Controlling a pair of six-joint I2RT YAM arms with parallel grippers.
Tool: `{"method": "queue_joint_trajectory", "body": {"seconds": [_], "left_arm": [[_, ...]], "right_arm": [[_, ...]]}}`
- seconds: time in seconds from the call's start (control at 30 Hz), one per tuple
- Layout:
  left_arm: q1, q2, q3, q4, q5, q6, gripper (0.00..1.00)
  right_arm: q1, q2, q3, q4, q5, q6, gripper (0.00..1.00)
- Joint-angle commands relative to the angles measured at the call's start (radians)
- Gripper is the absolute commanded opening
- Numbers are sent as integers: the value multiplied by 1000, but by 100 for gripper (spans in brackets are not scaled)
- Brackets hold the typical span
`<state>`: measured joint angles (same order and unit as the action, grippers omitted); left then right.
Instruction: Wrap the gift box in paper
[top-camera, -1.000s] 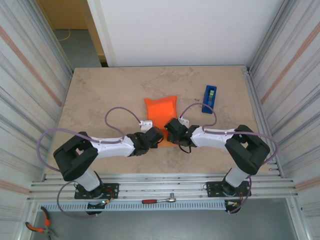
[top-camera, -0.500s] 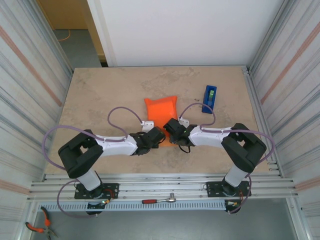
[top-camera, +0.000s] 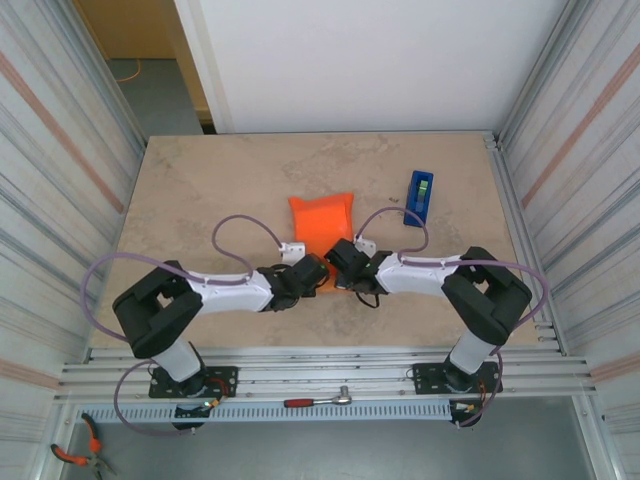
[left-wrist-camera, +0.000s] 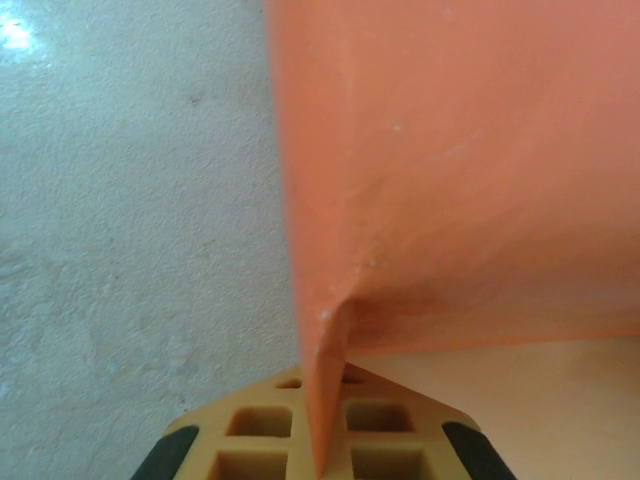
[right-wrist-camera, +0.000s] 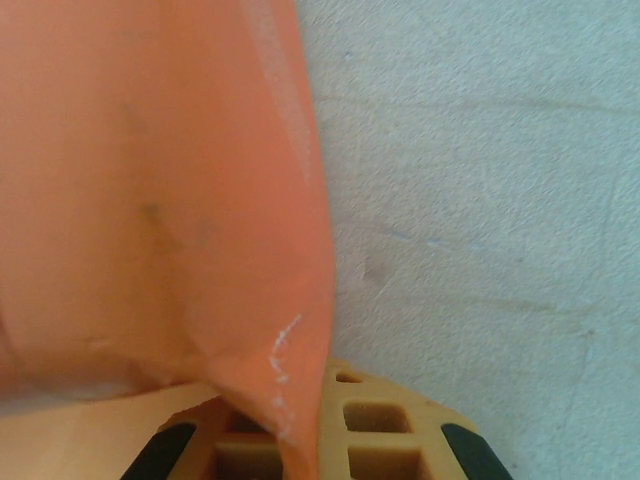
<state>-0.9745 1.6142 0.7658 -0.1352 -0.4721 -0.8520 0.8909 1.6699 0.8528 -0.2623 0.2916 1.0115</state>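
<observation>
Two pincers meet at the near edge of the paper (top-camera: 322, 216), which lies at the middle of the worktop (top-camera: 200, 200), well apart from the blue tape dispenser (top-camera: 419, 197) on the right arm's side. The left pincer (left-wrist-camera: 320, 445) is clenched on the sheet's near left corner, a thin orange fold standing upright between its yellow pads. The right pincer (right-wrist-camera: 300, 445) is clenched likewise on the near right corner. The sheet reads as light, thin and limp. It creases sharply where it is pinched and shows small white scuffs at the folds, so it likely tears or slips if pulled hard or unevenly. The paper humps up in the middle, and I judge that the gift box sits beneath it, stiff enough to fold against. Corners and edges are the sensible holds, and both sides should lift together to keep the sheet taut without dragging the box.
</observation>
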Motion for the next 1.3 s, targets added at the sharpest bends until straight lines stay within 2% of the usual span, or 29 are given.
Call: {"method": "queue_joint_trajectory", "body": {"seconds": [0.0, 0.13, 0.23, 0.4, 0.53, 0.6, 0.83, 0.97, 1.17, 1.27], "left_arm": [[-1, -50, -25, -35, -14, -46, 5], [-6, -73, -44, -40, -14, -59, 6], [-4, -95, -45, -53, -19, -49, 9], [5, -167, -57, -64, -7, -1, 22], [27, -222, -71, -57, 57, 37, 33], [30, -236, -64, -62, 69, 43, 37], [39, -238, -44, -65, 78, 65, 45], [73, -275, -5, -118, 97, 107, 53], [257, -320, 50, -118, 299, 206, 63], [353, -281, 104, -96, 389, 267, 67]], "right_arm": [[21, 12, 4, -21, 2, 8, 0], [22, -11, -11, -31, 6, 12, 12], [16, -39, -24, -34, 2, 9, 27], [7, -87, -29, -46, -18, -13, 48], [6, -124, -40, -46, -22, -18, 59], [3, -125, -38, -41, -22, -16, 61], [-21, -76, -24, -36, -25, -12, 64], [-21, -120, -56, -32, -36, -20, 64], [-54, -264, -95, -57, -52, -50, 65], [-133, -309, -73, -59, -99, -100, 75]]}}
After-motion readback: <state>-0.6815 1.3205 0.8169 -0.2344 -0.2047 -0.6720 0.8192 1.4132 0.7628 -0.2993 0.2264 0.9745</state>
